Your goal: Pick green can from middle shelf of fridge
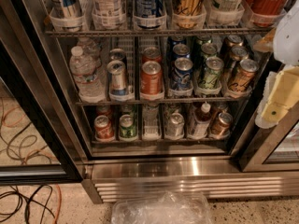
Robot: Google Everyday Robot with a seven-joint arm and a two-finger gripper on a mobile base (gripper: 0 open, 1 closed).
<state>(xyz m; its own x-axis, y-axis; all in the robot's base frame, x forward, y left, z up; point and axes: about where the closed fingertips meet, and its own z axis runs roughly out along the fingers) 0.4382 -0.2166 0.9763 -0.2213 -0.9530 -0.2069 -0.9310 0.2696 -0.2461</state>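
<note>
While the green can (211, 73) is standing upright at the front of the middle shelf (154, 99) in the fridge (187, 168), a blue can (181, 73) is sitting just left of it, a bronze-brown can (243, 76) just right. Farther right of the green can, the gripper (276, 107) is hovering apart; it is open.
</note>
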